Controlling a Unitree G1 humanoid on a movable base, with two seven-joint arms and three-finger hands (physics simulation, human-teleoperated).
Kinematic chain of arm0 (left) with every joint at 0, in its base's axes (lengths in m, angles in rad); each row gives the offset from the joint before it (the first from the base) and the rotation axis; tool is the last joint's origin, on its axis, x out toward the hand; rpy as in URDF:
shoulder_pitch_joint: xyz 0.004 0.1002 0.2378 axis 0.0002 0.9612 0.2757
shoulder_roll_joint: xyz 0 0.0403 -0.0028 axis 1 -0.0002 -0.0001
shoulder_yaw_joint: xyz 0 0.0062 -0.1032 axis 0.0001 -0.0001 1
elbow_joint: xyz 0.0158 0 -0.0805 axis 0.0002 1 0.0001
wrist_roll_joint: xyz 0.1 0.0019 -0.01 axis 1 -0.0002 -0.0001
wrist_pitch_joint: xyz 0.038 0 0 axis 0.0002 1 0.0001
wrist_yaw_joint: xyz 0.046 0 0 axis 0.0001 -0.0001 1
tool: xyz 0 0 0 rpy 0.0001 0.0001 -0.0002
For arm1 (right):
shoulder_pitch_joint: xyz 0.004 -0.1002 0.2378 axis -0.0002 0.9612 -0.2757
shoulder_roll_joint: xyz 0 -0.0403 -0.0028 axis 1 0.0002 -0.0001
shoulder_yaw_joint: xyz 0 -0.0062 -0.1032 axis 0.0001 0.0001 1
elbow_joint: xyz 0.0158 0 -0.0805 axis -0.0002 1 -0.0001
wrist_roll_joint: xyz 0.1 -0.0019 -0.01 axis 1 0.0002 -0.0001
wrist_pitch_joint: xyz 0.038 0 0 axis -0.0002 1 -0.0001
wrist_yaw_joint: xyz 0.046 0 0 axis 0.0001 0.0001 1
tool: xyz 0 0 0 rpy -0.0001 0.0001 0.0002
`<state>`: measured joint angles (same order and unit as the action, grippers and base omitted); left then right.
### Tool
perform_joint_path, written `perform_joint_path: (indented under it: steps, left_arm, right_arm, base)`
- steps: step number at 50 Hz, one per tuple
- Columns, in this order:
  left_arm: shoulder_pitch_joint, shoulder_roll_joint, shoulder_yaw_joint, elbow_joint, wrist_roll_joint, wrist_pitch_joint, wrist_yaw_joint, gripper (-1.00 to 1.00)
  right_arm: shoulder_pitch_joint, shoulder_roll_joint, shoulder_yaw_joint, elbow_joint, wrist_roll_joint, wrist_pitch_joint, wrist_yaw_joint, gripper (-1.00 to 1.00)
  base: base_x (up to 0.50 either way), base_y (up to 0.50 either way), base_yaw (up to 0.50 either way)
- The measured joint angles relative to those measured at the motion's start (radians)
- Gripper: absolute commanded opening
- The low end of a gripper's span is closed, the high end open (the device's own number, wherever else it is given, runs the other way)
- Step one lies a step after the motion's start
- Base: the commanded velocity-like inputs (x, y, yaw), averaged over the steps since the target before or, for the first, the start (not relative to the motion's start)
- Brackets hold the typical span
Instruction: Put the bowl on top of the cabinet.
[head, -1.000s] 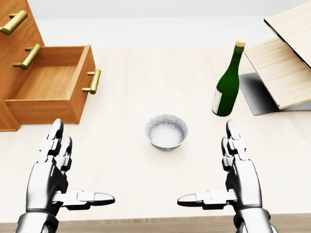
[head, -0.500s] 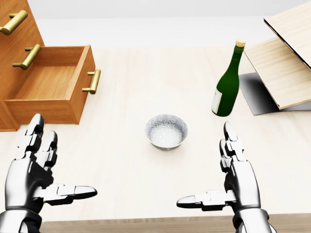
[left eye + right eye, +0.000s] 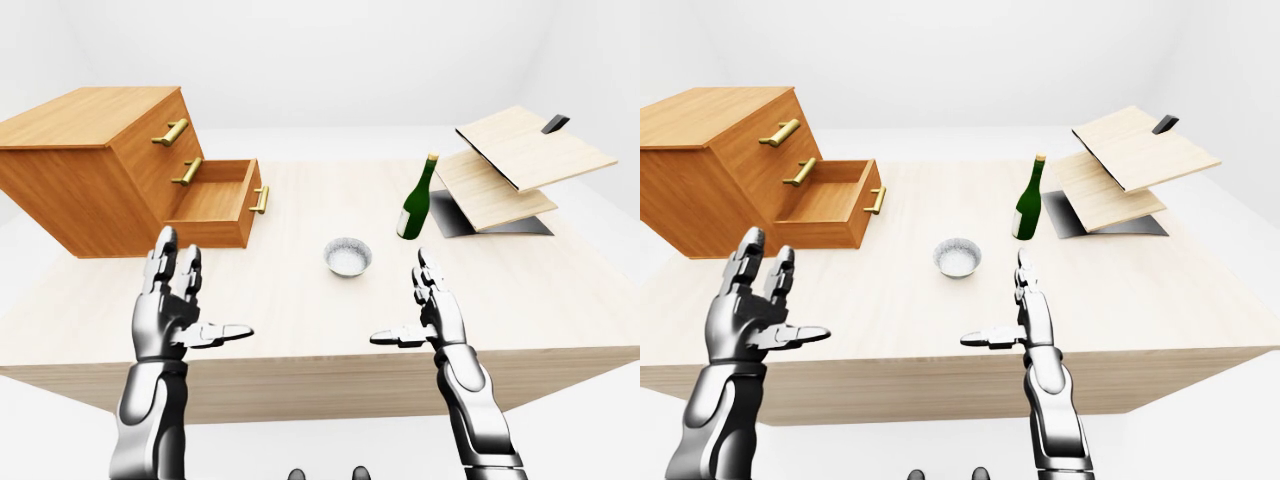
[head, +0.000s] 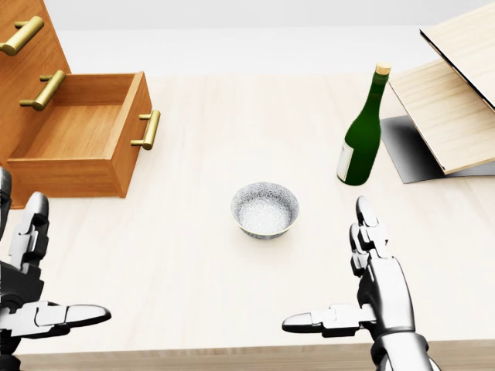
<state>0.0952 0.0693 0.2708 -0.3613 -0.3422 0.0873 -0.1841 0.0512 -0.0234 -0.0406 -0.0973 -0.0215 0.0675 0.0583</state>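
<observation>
A small white speckled bowl [image 4: 264, 209] sits upright on the pale wooden table [image 4: 232, 124], near the middle of the head view. The wooden cabinet [image 3: 90, 165] stands at the left, its flat top [image 3: 85, 116] bare and its lowest drawer [image 4: 77, 143] pulled out. My left hand [image 4: 39, 278] hovers open at the lower left edge of the head view, well left of the bowl. My right hand [image 4: 348, 274] hovers open at the lower right, below and right of the bowl. Neither hand touches anything.
A green wine bottle [image 4: 363, 131] stands upright to the right of the bowl. Beyond it at the right, tilted wooden boards [image 3: 510, 165] rest over a dark base. Brass handles [image 3: 172, 131] stick out of the cabinet drawers. The table's near edge [image 3: 320, 365] runs under my wrists.
My left hand has slid leftward toward the head view's edge, still open. The right hand has barely moved. Bowl, bottle and cabinet are as before.
</observation>
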Motion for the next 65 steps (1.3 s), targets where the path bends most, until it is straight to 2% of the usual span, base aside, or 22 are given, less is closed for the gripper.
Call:
perform_joint_path:
  steps: [26, 33, 36, 65]
  left_arm:
    - [0.072, -0.011, 0.138, -0.152, -0.134, 0.000, -0.058, 1.00]
    - [0.077, -0.013, 0.157, -0.162, -0.150, 0.000, -0.064, 1.00]
    - [0.078, -0.020, 0.158, -0.164, -0.154, 0.000, -0.067, 1.00]
    - [0.078, -0.011, 0.172, -0.173, -0.162, 0.000, -0.064, 1.00]
  right_arm:
    - [-0.002, -0.002, -0.003, 0.010, 0.002, -0.002, 0.003, 1.00]
    - [0.001, -0.006, 0.001, 0.012, -0.018, -0.017, 0.008, 1.00]
    - [0.003, -0.024, 0.002, 0.014, -0.037, -0.023, 0.007, 1.00]
    - [0.003, -0.008, 0.004, 0.021, -0.076, -0.035, 0.007, 1.00]
  base:
    - [0.00, 0.00, 0.00]
    - [0.00, 0.00, 0.00]
    - [0.00, 0.50, 0.00]
    - [0.00, 0.50, 0.00]
